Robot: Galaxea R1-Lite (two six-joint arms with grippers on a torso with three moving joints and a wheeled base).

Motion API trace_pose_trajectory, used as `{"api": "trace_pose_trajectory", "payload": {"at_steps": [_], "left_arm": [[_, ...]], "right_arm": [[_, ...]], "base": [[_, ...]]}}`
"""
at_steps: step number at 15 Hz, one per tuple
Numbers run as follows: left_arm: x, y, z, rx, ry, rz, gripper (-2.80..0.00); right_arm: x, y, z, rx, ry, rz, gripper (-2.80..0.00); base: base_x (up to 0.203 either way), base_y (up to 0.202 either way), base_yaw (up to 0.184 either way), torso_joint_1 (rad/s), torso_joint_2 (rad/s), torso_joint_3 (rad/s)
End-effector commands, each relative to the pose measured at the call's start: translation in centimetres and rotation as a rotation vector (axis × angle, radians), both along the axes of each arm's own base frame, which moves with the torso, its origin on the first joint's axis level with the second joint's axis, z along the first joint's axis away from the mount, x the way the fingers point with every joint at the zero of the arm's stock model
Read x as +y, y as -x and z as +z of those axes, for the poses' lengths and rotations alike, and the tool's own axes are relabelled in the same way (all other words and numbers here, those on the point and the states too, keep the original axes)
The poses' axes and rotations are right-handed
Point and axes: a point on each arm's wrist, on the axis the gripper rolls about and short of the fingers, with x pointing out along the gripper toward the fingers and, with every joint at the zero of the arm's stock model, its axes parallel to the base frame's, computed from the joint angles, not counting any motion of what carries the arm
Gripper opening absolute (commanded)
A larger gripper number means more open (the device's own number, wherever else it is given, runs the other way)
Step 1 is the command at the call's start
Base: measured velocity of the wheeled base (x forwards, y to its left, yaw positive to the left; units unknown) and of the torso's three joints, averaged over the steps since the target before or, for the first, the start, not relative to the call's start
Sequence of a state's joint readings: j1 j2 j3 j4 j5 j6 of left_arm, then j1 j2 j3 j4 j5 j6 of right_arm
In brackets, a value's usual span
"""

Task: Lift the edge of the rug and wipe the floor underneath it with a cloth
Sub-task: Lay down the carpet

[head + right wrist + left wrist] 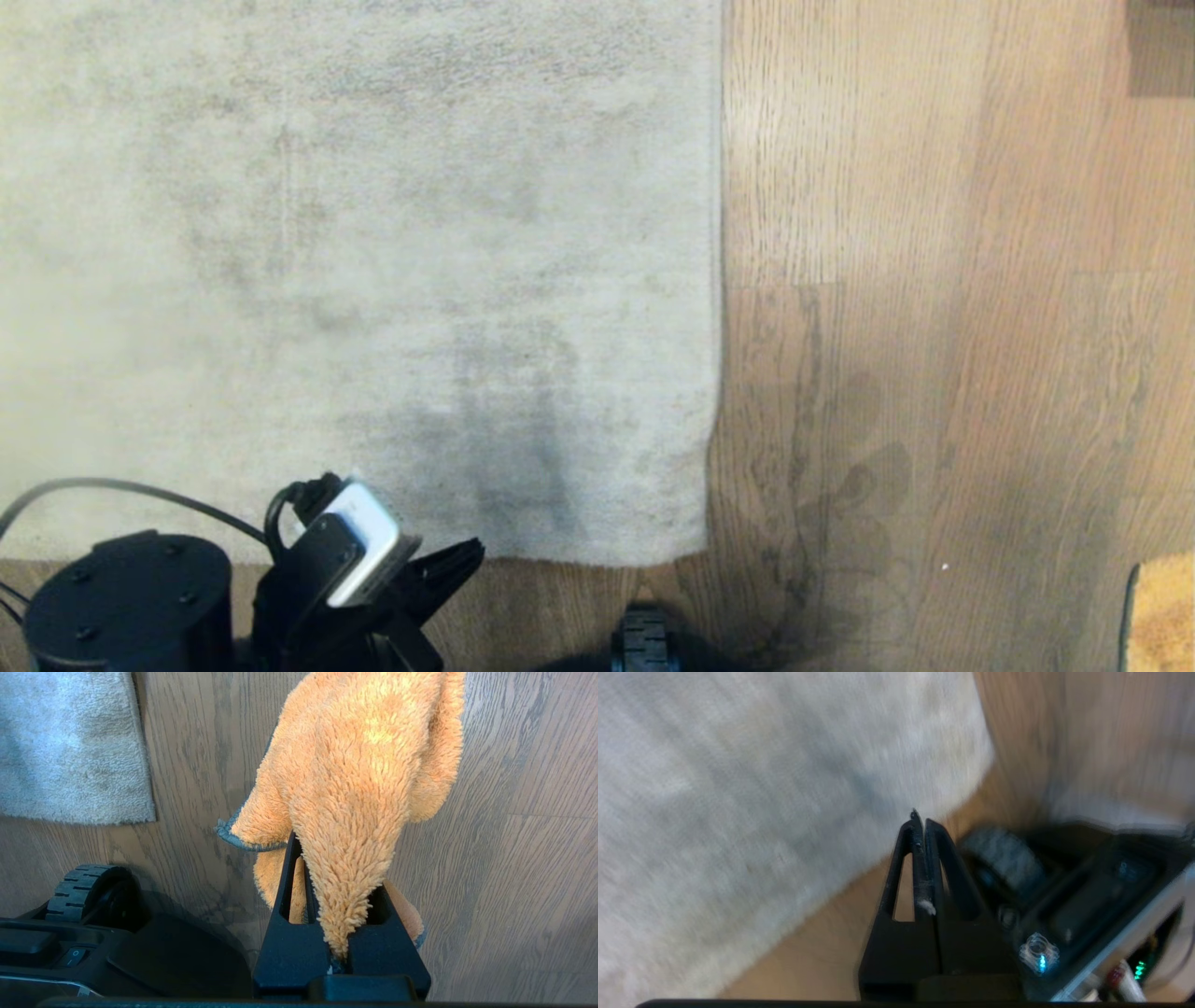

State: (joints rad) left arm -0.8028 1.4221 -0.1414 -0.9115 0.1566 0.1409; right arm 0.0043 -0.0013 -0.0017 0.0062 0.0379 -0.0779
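Observation:
The pale grey rug lies flat; its straight rug edge (719, 280) runs up the head view and ends at the near corner (702, 558). My left gripper (471, 553) hovers at the rug's near border, shut (920, 817), with only a speck of white fluff between its fingers. Wood-grain floor (934, 280) lies to the right of the rug. My right gripper (322, 851) is shut on the orange fuzzy cloth (359, 765), which drapes over its fingers above the floor (514, 858). A bit of the cloth (1162, 611) shows at the head view's lower right. The rug corner (140, 807) lies well to the cloth's side.
My base's black wheel (644, 644) sits just short of the rug's near corner and also shows in the right wrist view (86, 891). A dark object (1162, 47) stands on the floor at the far right.

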Motion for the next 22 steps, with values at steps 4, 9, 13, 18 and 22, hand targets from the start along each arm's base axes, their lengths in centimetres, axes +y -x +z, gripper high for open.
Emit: {"api": "trace_pose_trajectory", "payload": {"at_steps": [4, 9, 13, 18, 22], "left_arm": [[-1.4, -1.2, -3.2, 0.111, -0.118, -0.007, -2.8], [-4.2, -3.7, -7.5, 0.168, -0.176, -0.017, -2.8], [-8.7, -6.0, -12.4, 0.111, -0.11, -0.061, -2.8], [-12.0, -6.1, -14.1, 0.077, -0.067, -0.127, -2.8], [-12.0, -6.6, -15.0, 0.142, -0.147, -0.107, -2.8]], "right_arm": [[0.0, 0.0, 0.0, 0.001, 0.0, 0.001, -2.8], [0.0, 0.0, 0.0, 0.001, 0.001, 0.001, -2.8], [0.0, 0.0, 0.0, 0.001, 0.0, 0.001, -2.8], [0.0, 0.0, 0.0, 0.001, 0.0, 0.001, -2.8], [0.0, 0.0, 0.0, 0.001, 0.0, 0.001, -2.8]], "base": [[0.0, 0.0, 0.0, 0.0, 0.0, 0.0], [0.0, 0.0, 0.0, 0.0, 0.0, 0.0], [0.0, 0.0, 0.0, 0.0, 0.0, 0.0], [0.0, 0.0, 0.0, 0.0, 0.0, 0.0], [0.0, 0.0, 0.0, 0.0, 0.0, 0.0]]}}
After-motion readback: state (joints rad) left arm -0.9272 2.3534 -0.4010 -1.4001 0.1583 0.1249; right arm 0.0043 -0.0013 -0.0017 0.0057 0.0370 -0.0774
